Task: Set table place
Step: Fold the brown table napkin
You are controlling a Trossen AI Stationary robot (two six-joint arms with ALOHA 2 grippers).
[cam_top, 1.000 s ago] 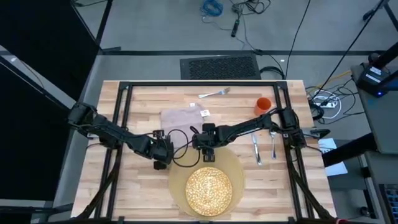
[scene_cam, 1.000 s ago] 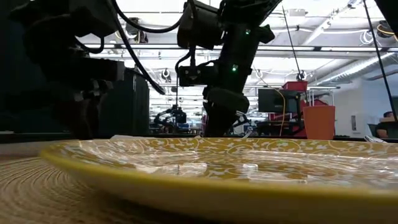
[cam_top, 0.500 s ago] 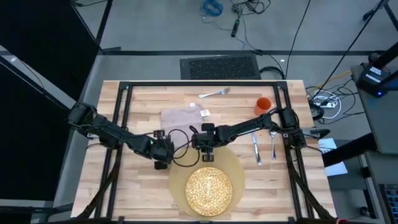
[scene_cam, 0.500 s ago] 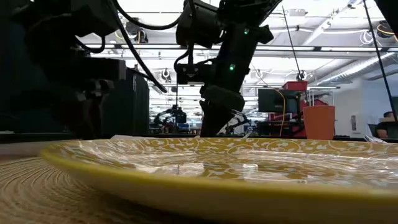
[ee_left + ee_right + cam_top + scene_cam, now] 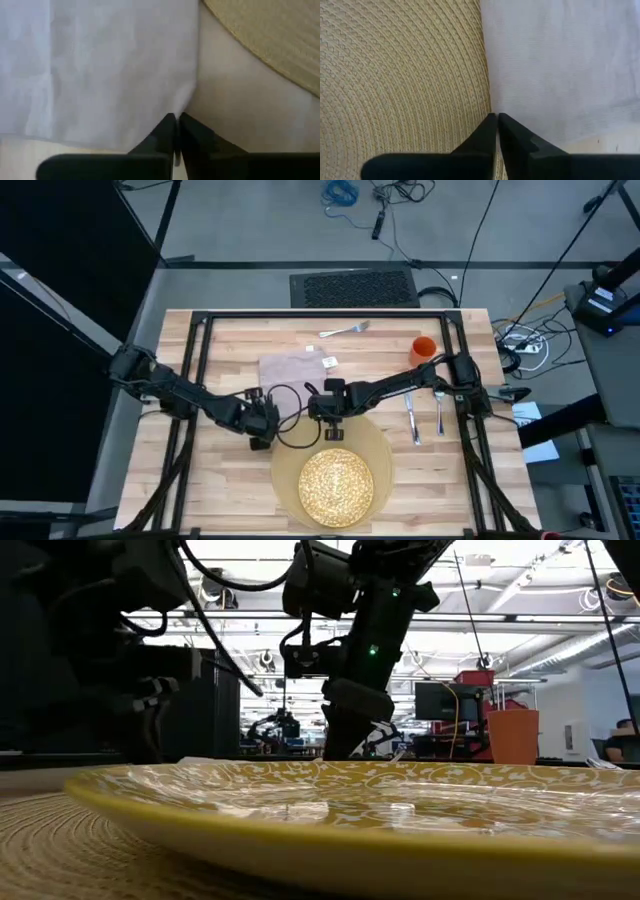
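While the big round tan woven placemat (image 5: 335, 470) is lying at the near middle of the pale butcher-block wooden table (image 5: 230, 490), the yellow speckled round plate (image 5: 336, 485) is sitting on it, toward its near side. From the low camera, the plate's rim (image 5: 300, 840) is filling the foreground, with the mat's weave showing under it.

I am pressing my right gripper (image 5: 497, 120) down at the far edge of the placemat, my two dark fingers (image 5: 482, 132) pinched together on the corner of the beige cloth napkin (image 5: 555, 65) where it is meeting the mat. I am holding my left gripper (image 5: 176, 122) just beside the mat's left edge, its fingers (image 5: 160, 135) closed on another corner of the same cloth (image 5: 100, 65); a curve of the mat (image 5: 270, 40) is showing past them. From above, both grippers (image 5: 262, 430) (image 5: 333, 428) are sitting close together over the table's middle, and a bunch of the napkin (image 5: 295, 367) is lying beyond them.

Off to the right, the silver knife (image 5: 411, 420) and silver spoon (image 5: 439, 410) are lying side by side, near but apart. The small orange cup (image 5: 424, 349) is standing upright beyond them, and the silver fork (image 5: 346, 330) is lying near the far edge.
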